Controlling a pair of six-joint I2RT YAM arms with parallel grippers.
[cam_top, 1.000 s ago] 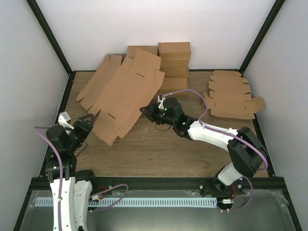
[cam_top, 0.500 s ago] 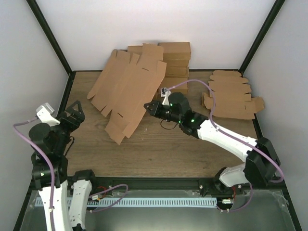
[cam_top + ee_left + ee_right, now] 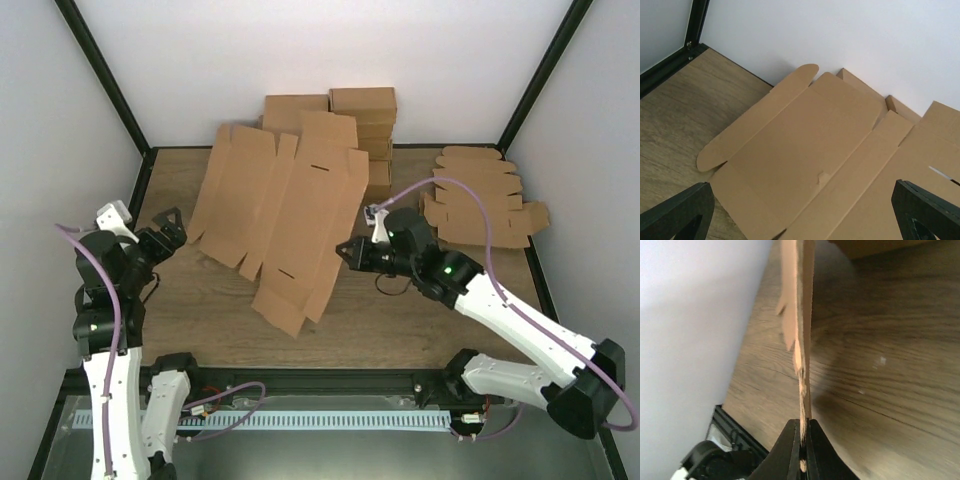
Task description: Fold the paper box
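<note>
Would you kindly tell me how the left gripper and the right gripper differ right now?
The left gripper stands wide open; the right gripper is shut. The left gripper holds nothing and sits off the left side of the paper box; the right gripper pinches the box's right edge. Both point toward the box.

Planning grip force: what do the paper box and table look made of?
Paper box: plain brown cardboard, matte, thin seen edge-on, with creases and cut slots. Table: wood-grain planks with a slight sheen, possibly laminate.

Stacked boxes (image 3: 362, 122), flat blanks (image 3: 480, 200)
</note>
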